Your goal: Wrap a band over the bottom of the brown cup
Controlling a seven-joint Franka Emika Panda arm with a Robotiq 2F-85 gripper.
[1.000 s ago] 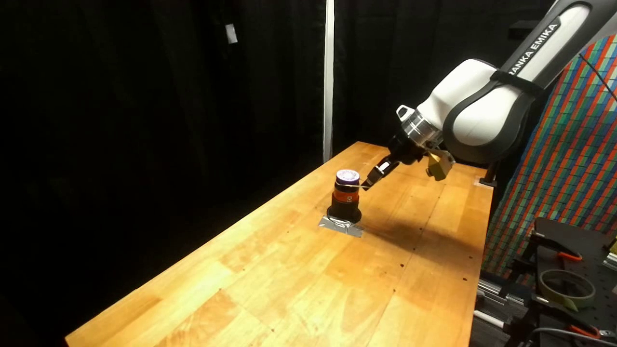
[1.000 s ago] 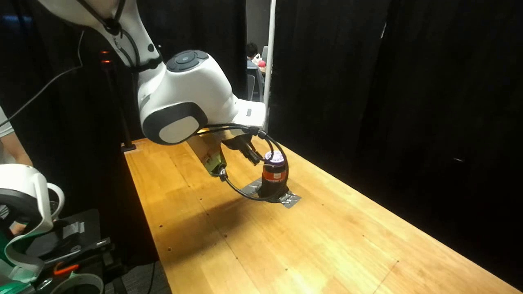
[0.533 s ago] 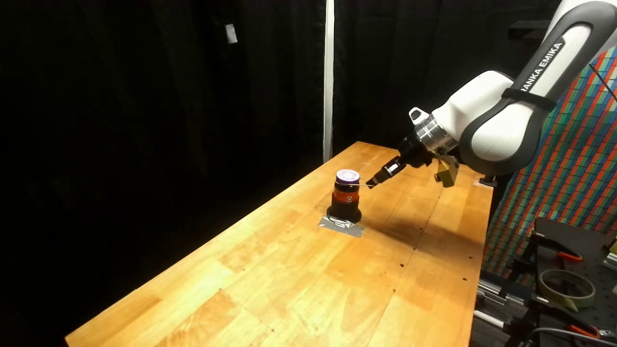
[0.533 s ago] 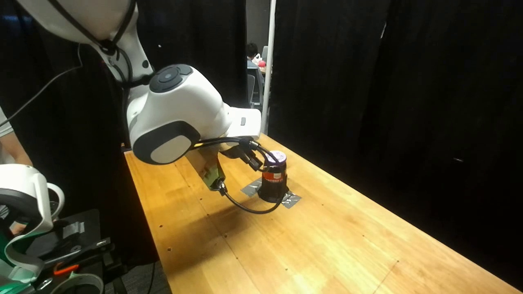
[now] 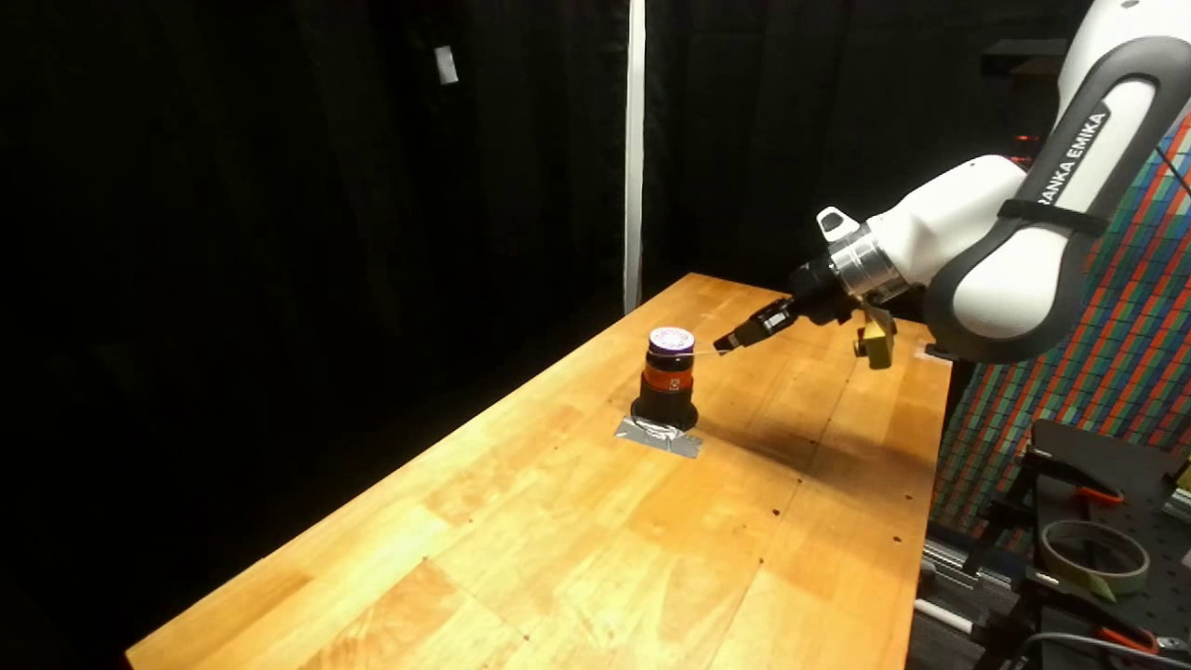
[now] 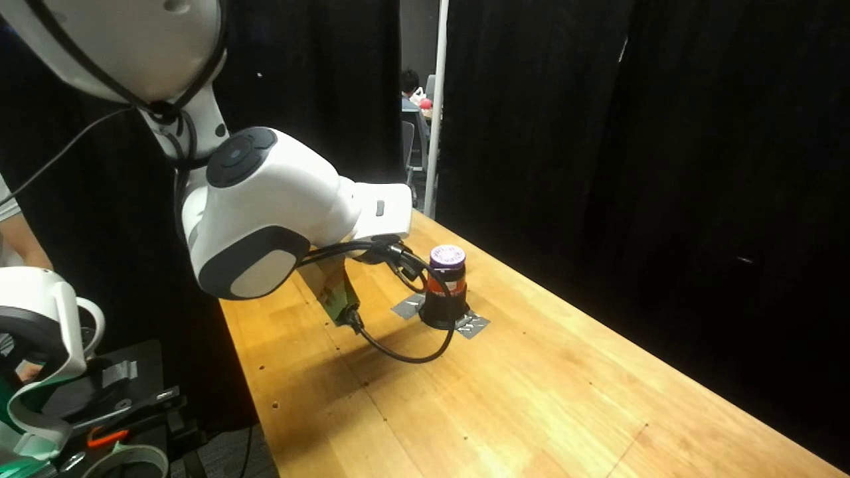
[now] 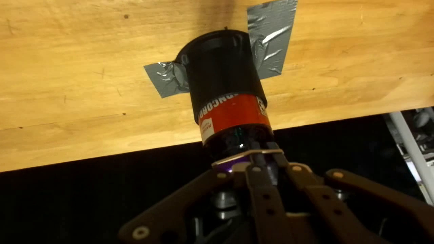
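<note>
The brown cup (image 5: 669,380) stands upright with an orange ring round its middle and a purple and white top. It also shows in another exterior view (image 6: 435,285), partly behind a cable, and in the wrist view (image 7: 235,112). A thin tan band (image 7: 237,157) loops round the cup's upper part and over both fingers of my gripper (image 7: 264,146). In an exterior view the band (image 5: 705,353) stretches straight from the cup to the gripper tips (image 5: 725,345), which are apart from the cup. The fingers have a small gap with nothing seen between them. The band's far side is hidden.
A black holder (image 7: 220,67) surrounds the cup's lower part, fixed with grey tape (image 7: 271,37) to the wooden table (image 5: 595,558). A cable loop (image 6: 405,360) hangs from the wrist close to the cup. The table's far edge lies just behind the cup.
The gripper has backed away from the cup and the arm has come lower and tilted flatter. The band between cup and fingers is stretched longer. The cup has not moved.
</note>
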